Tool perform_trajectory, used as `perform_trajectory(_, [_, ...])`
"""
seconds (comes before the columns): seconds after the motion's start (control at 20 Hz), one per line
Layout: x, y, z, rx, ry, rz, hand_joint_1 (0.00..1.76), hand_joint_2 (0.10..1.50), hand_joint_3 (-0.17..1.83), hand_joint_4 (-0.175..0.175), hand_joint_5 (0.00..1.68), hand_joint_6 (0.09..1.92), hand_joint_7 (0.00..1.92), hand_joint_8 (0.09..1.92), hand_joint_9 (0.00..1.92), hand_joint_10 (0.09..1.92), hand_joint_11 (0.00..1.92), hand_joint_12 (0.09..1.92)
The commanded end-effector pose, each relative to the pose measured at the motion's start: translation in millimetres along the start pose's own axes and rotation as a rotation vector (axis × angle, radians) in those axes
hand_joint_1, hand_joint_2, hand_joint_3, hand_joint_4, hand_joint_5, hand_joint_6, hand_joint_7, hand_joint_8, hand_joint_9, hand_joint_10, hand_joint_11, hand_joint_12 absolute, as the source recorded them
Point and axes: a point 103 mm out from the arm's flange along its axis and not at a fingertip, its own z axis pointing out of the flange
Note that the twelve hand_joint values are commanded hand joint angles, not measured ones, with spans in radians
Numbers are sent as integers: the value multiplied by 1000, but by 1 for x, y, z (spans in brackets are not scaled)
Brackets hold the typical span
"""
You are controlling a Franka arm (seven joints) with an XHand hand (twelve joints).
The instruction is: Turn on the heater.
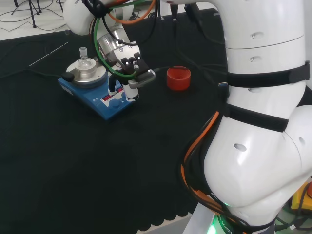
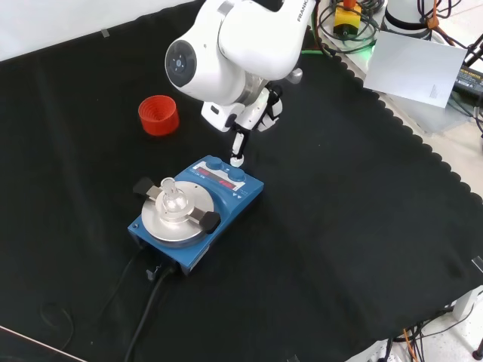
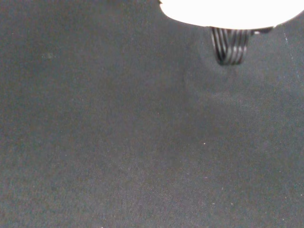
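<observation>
No legible text or nos. on the heater; red display strip on heater unreadable.

the arm reaches down over the bench; the hand points one of its fingers down at a slant.

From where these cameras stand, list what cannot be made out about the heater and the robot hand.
- Contact: in the front view a finger of the robot hand points down at the heater, but whether its tip touches a knob is too small to tell.
- Heater's front panel: in the head view the finger covers part of it.
- On or off: the panel's markings are too small in both views.
- Wrist view: black cloth and a blurred white part.
</observation>
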Motion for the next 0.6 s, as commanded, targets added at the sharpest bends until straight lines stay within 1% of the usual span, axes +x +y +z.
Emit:
perform_trajectory(0.05, [-1, 4, 3, 11, 2, -3, 1569, 521, 1285, 3, 400, 127, 1778, 1834, 1870, 1664, 1725, 1518])
perform_trajectory(0.6, [-3, 10, 7, 23, 11, -7, 1570, 522, 1287, 4, 410, 114, 1779, 1835, 1870, 1667, 1726, 1518])
